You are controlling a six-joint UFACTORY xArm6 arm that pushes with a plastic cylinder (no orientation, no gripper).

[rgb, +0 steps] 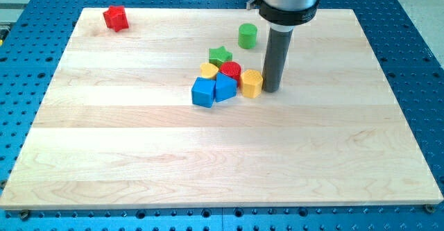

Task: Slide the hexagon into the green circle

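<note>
The yellow hexagon [251,82] sits at the right end of a tight cluster near the board's middle. My tip [272,89] stands just to the hexagon's right, touching or nearly touching it. The green circle [248,35] stands alone above the cluster, toward the view's top, just left of the rod. The cluster also holds a green star [220,55], a red circle [231,71], a yellow block [209,70], a blue cube [203,92] and a blue pointed block [225,87].
A red star-like block [116,18] lies near the board's top left corner. The wooden board [208,161] rests on a blue perforated table [21,64]. The arm's body [288,2] hangs over the board's top edge.
</note>
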